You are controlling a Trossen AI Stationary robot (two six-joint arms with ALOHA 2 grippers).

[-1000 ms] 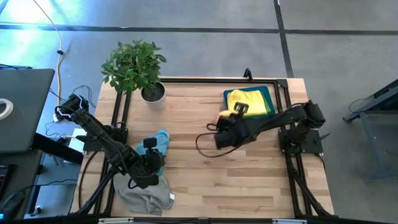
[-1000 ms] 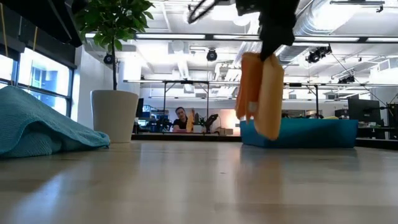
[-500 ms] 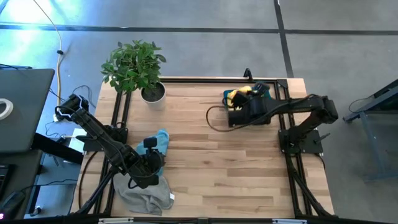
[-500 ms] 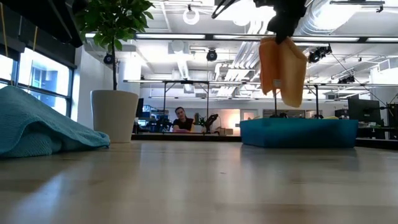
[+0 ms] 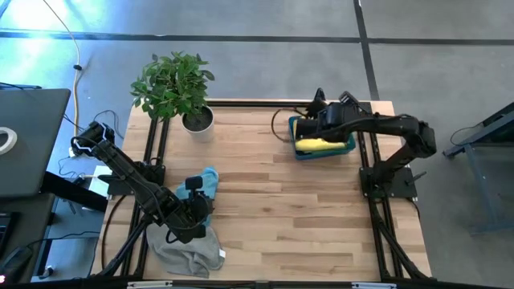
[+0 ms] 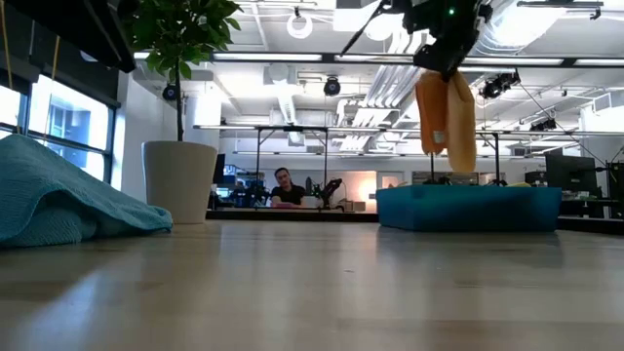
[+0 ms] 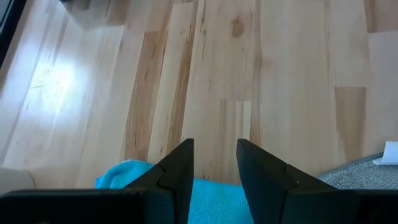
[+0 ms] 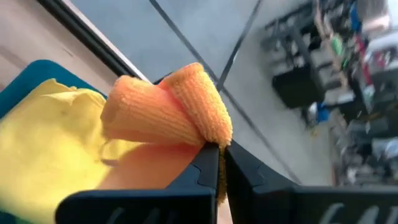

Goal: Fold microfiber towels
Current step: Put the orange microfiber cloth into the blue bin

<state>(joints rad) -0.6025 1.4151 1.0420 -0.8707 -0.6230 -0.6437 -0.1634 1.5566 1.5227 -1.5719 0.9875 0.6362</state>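
While my right gripper (image 8: 221, 163) hangs above the rigid blue plastic bin (image 5: 347, 145) at the table's far right corner, its jaws are clenched on a folded soft orange microfiber towel (image 6: 446, 117), which dangles clear of the bin's rim in the low view. From overhead my own arm covers that cloth, so there I can only make out the yellow microfiber towel (image 5: 315, 145) lying inside the bin beneath it.

My left gripper (image 7: 214, 163) waits near the front left edge of the pale wooden table (image 5: 273, 209), fingers parted with nothing between them. Just under it lies the crumpled light blue microfiber towel (image 7: 211, 199), partly hidden by my fingers. Beside that, a grey microfiber towel (image 5: 189, 253) sits bunched at the table's front edge, cut off in my wrist view. A potted green plant (image 5: 173, 84) stands at the far left corner.
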